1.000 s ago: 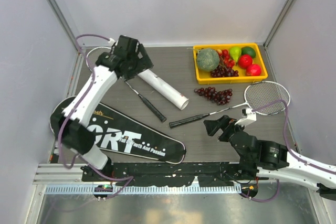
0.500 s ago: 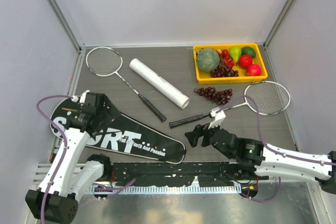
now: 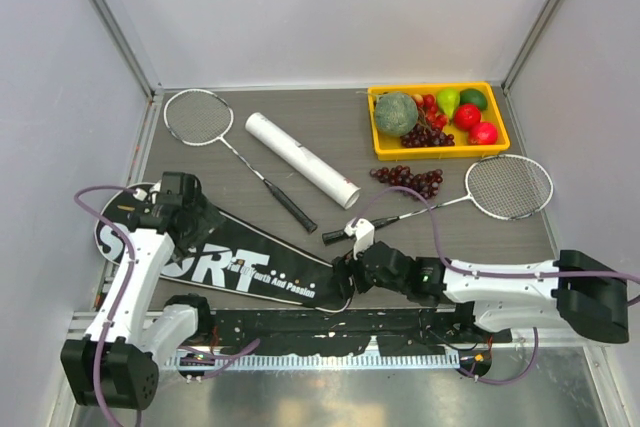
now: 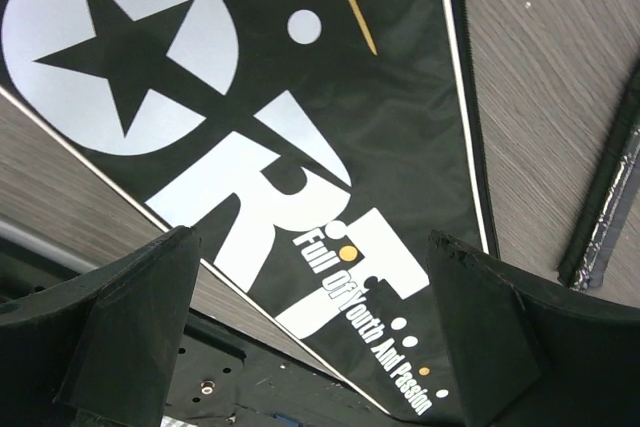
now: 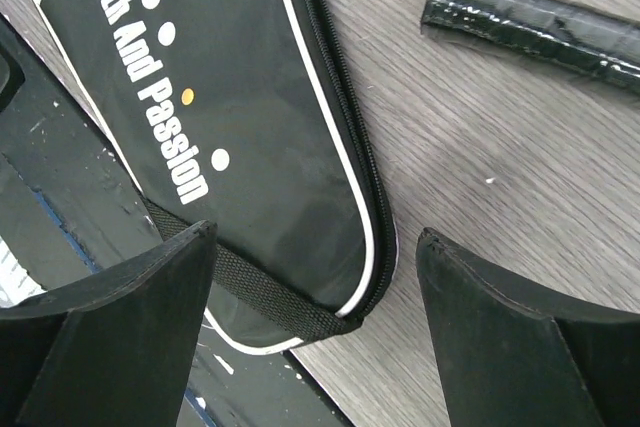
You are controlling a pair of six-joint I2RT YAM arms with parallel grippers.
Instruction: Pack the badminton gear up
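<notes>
The biggest thing is the dark wooden table [image 3: 330, 127]. On its near left side lies the long black bag [image 3: 250, 267] with "SPORT" on it in big white letters. It lies flat, with its wide round end to the left and its thin end to the right.

My left jaws [image 4: 310, 247] are spread wide over the wide part of the bag, above the white letters. They hold nothing. My right jaws [image 5: 315, 237] are spread wide too, over the thin end of the bag, where the zip curves round and a small black strap sticks out. They hold nothing either.

One racket [image 3: 198, 117] lies at the far left, with its black handle pointing near and right, close to the bag. The other racket [image 3: 508, 187] lies on the right, and its handle [image 5: 540, 27] ends just past my right jaws.

The white tube [image 3: 302, 159] lies between the two rackets, well away from both jaws.

A yellow tray [image 3: 440, 152] of fruit sits at the far right. A bunch of dark red grapes [image 3: 410, 180] lies just in front of it.
</notes>
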